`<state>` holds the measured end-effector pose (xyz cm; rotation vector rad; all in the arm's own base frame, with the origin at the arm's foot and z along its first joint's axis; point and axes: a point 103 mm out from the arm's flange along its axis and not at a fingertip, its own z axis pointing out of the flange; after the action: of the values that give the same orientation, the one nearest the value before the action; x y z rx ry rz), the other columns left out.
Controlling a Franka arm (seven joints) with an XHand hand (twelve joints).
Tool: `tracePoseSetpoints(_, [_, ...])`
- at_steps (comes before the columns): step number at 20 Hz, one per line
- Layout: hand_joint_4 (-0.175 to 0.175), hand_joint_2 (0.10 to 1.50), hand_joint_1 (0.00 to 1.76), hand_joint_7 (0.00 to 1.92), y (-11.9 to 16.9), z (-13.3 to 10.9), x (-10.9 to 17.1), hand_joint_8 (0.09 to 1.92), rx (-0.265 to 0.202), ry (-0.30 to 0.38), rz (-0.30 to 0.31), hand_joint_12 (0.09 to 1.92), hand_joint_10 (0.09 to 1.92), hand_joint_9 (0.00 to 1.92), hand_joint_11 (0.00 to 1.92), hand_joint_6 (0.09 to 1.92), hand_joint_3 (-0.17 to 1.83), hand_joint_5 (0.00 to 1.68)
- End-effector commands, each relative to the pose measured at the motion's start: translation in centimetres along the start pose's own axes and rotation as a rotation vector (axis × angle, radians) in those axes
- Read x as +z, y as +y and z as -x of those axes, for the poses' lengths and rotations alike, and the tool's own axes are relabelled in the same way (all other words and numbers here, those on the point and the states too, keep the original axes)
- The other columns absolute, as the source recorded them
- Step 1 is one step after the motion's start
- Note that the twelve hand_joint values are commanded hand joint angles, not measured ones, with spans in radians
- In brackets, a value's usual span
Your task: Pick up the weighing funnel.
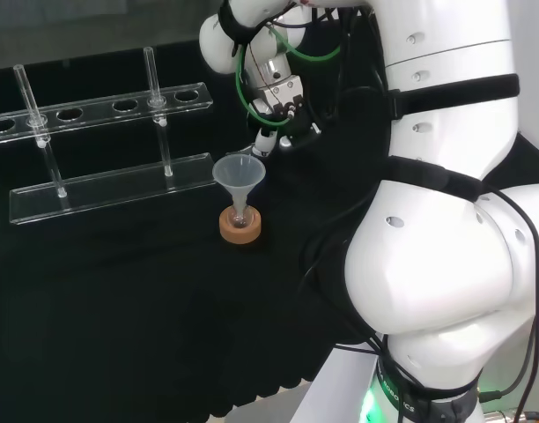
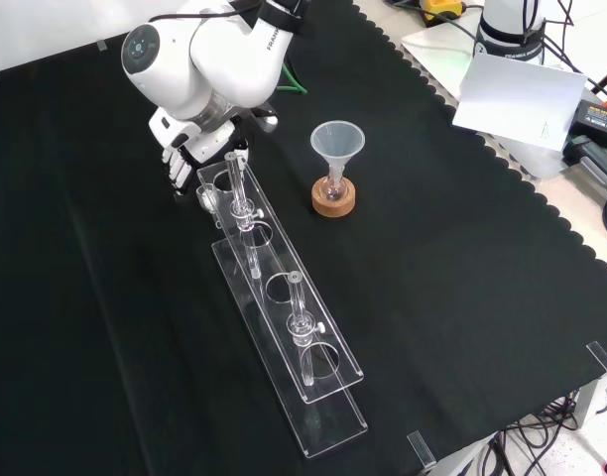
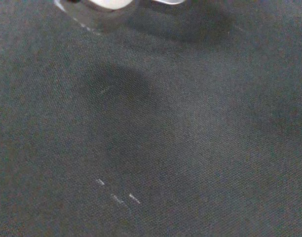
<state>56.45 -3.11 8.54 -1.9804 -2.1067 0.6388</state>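
One hand [image 2: 182, 156] sits low at the far end of the rack [image 2: 328, 412] in the front view, left of the funnel [image 2: 336, 142]. Open or closed: about half open.

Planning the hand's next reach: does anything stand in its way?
In the front view the upper end of the clear tube rack stands right beside the hand, on its right. The funnel on its cork ring stands apart, farther right. A small clear glass piece is right by the hand's fingers.

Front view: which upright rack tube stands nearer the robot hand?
The upper tube, at the rack end beside the robot hand; the other tube stands lower down.
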Motion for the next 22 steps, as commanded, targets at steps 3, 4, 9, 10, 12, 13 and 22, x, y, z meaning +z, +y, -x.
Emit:
tracePoseSetpoints(3, [-0.008,0.91,0.93,0.41,0.64,-0.42,0.36,0.67,-0.003,-0.005,0.005,1.28,0.55,0.64,0.46,0.71,-0.17,0.6])
tracePoseSetpoints(4, [-0.006,0.91,0.93,0.42,0.7,-0.49,0.37,0.68,-0.002,-0.007,0.004,1.28,0.55,0.64,0.46,0.71,-0.17,0.61])
tracePoseSetpoints(9, [0.0,0.92,0.94,0.43,0.98,-0.62,0.61,0.68,-0.001,-0.01,-0.002,1.28,0.55,0.65,0.47,0.74,-0.17,0.64])
tracePoseSetpoints(10, [0.001,0.92,0.94,0.43,1.01,-0.6,0.67,0.68,0.0,-0.01,-0.003,1.28,0.55,0.65,0.47,0.74,-0.17,0.64])
tracePoseSetpoints(12, [0.002,0.92,0.94,0.43,1.03,-0.69,0.69,0.68,0.002,-0.013,-0.005,1.28,0.55,0.65,0.47,0.74,-0.17,0.65])
tracePoseSetpoints(13, [0.002,0.92,0.94,0.43,1.03,-0.72,0.68,0.68,0.003,-0.014,-0.004,1.28,0.55,0.65,0.47,0.75,-0.17,0.65])
tracePoseSetpoints(22, [0.007,0.93,0.95,0.44,0.99,-0.7,0.96,0.68,0.001,-0.004,-0.009,1.27,0.55,0.65,0.48,0.77,-0.17,0.67])
